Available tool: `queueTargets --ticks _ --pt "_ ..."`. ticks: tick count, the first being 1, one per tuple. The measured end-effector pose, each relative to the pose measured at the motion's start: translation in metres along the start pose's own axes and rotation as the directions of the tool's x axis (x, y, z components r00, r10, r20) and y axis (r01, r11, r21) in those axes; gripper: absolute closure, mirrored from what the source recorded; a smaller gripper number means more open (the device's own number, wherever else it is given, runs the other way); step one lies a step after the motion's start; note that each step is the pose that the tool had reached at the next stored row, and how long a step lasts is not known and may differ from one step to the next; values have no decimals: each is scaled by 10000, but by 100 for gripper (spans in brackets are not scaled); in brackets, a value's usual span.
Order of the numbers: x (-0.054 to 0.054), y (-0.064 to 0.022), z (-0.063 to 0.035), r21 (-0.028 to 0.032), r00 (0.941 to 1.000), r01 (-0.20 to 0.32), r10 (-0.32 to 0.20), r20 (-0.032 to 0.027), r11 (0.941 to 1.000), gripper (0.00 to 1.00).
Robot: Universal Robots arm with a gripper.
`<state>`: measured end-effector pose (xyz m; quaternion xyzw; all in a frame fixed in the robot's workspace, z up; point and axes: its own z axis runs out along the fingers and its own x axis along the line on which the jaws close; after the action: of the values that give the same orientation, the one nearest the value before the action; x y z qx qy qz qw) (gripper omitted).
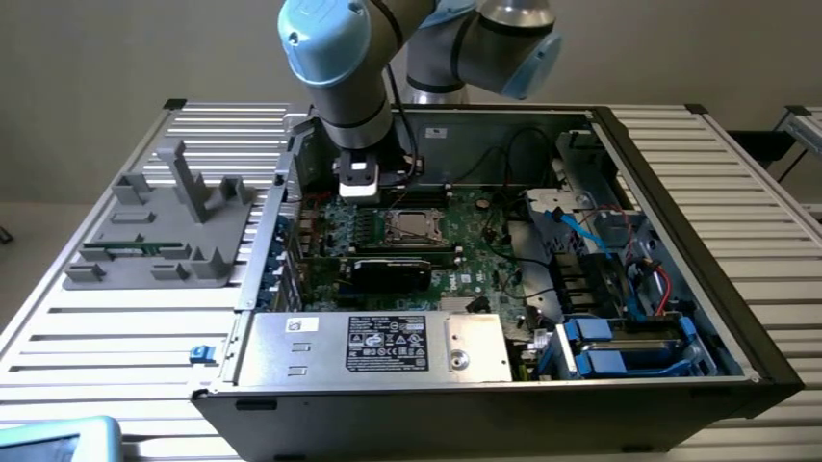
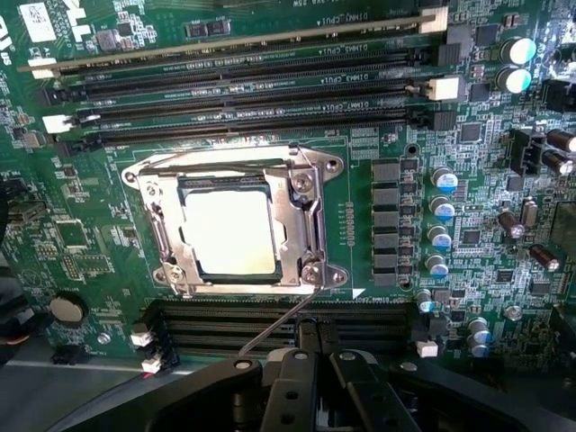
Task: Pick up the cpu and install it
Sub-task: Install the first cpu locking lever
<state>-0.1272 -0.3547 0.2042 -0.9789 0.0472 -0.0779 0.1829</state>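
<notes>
Across the whole exterior view runs a pale slatted surface [image 1: 719,183], and on it an open computer case [image 1: 449,414] lies on its side with its inside facing up. From the upper edge of that view the light-blue and grey robot arm [image 1: 341,67] reaches down into the case. A green motherboard [image 1: 482,245] covers the case floor towards the exterior view's left. Along the near wall of the case sits a silver power supply box [image 1: 385,344] with a black label. Outside the case, at the exterior view's left, a grey moulded fixture [image 1: 167,221] with upright posts stands on the slats. Blue drive carriers [image 1: 603,351] fill the near corner at the exterior view's right.

The hand [image 1: 364,199] hangs low over the board, just beside the processor socket on the exterior view's left. In the wrist view its black fingers [image 2: 346,378] are clenched together, grasping nothing that can be made out. Long black memory slots [image 2: 243,99] run on both sides of the socket. A silvery metal socket frame [image 2: 306,216] is down on the board. The cpu [image 2: 229,229] lies flat inside that frame, its bright grey top facing up. One thin wire lever [image 2: 270,328] slants from the frame's corner towards the hand's fingertips; whether they touch cannot be told.
</notes>
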Motion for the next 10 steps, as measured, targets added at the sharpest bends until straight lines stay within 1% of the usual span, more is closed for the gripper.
queueTargets --ticks 2,4,6,7,10 --pt "0 0 0 11 10000 -4 5 -13 10000 88" --pt "0 1 1 86 10000 -8 8 -37 10000 88" --pt "0 2 3 141 10000 -14 15 -54 9999 88" --pt "0 4 4 157 10000 -21 22 -61 9999 88" --pt "0 14 4 155 9999 -73 74 -81 9999 88"
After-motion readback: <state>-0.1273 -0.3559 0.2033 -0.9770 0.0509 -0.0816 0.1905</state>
